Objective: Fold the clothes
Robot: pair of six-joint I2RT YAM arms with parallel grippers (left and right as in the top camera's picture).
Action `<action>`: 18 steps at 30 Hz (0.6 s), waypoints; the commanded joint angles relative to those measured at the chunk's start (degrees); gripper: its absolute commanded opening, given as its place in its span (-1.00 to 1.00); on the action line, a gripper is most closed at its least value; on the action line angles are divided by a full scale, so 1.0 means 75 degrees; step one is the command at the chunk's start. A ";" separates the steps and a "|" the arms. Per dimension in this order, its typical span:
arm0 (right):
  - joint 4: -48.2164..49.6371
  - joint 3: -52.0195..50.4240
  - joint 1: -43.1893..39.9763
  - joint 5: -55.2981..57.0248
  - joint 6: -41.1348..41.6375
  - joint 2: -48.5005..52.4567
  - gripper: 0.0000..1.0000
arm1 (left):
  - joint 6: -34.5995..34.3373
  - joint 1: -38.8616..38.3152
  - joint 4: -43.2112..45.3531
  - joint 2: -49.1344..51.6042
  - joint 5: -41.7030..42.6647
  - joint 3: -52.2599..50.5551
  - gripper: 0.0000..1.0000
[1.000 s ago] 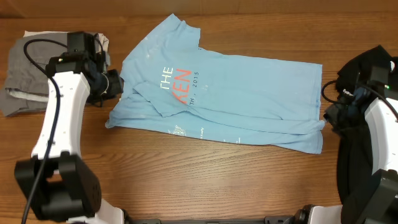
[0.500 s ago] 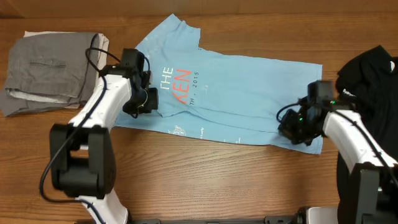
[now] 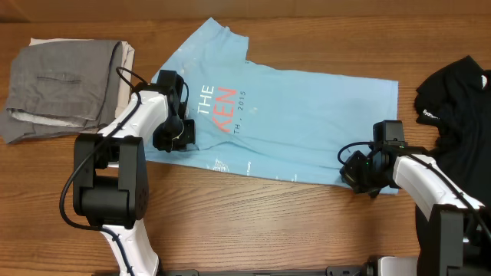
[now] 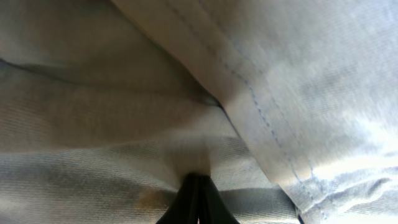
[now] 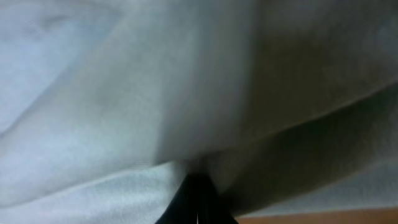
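Left gripper [image 3: 170, 135] clamped on T-shirt [image 3: 307, 115] fabric, centre-left of frame. Right gripper [image 3: 357, 173] fingers together, apparently pinching lower-right hem; wrist view blurred.

Just beside the left end effector [image 3: 175, 136], the light blue T-shirt [image 3: 307, 115] reads "THE", "KEN" and "2015".

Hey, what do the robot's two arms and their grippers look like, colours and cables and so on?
The left arm and right arm have smooth white links and black joints. The left gripper and right gripper are black. A loose black cable loops along each arm.
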 commanded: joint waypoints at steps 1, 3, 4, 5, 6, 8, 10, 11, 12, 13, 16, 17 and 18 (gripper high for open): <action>-0.0577 -0.0254 0.0009 0.0921 0.0618 0.0157 -0.93 | -0.0187 0.0070 -0.0562 0.0376 -0.0437 -0.0428 -0.91; -0.0839 -0.0029 0.0009 0.1271 0.0621 0.0157 -0.92 | -0.0219 0.0070 -0.0761 0.0335 -0.0437 -0.0428 -0.91; -0.0962 0.0111 0.0009 0.1469 0.0615 0.0157 -0.92 | -0.0216 0.0070 -0.0761 0.0286 -0.0440 -0.0428 -0.92; -0.1116 0.0318 0.0009 0.1644 0.0522 0.0157 -0.92 | -0.0219 0.0070 -0.0685 0.0221 -0.0437 -0.0425 -0.92; -0.1198 0.0513 0.0009 0.1612 0.0259 0.0157 -0.92 | -0.0233 0.0070 -0.0586 0.0157 -0.0423 -0.0425 -0.91; -0.1317 0.0854 0.0009 0.1244 -0.0405 0.0157 -0.92 | -0.0300 0.0070 -0.0431 -0.0052 -0.0399 -0.0417 -0.91; -0.1332 0.1090 0.0023 0.0749 -0.1221 0.0157 -0.92 | -0.0297 0.0073 -0.0388 -0.0315 -0.0402 -0.0373 -0.91; -0.1373 0.1236 0.0023 0.0536 -0.1565 0.0157 -0.92 | -0.0300 0.0073 -0.0396 -0.0554 -0.0399 -0.0300 -0.91; -0.1478 0.1463 0.0023 0.0294 -0.1923 0.0157 -0.92 | -0.0306 0.0073 -0.0411 -0.0895 -0.0356 -0.0181 -0.92; -0.1542 0.1600 0.0023 0.0163 -0.1993 0.0157 -0.92 | -0.0329 0.0076 -0.0423 -0.1107 -0.0300 -0.0096 -0.92; -0.1722 0.2151 0.0079 -0.0793 -0.2556 0.0152 -0.89 | -0.0644 0.0073 -0.0449 -0.2334 -0.0023 0.0370 -0.92; -0.1769 0.2244 0.0128 -0.0941 -0.2710 0.0152 -0.88 | -0.0688 0.0073 -0.0449 -0.2524 0.0006 0.0434 -0.90; -0.1836 0.2372 0.0271 -0.1032 -0.2821 0.0152 -0.86 | -0.0825 0.0076 -0.0446 -0.2993 0.0017 0.0586 -0.85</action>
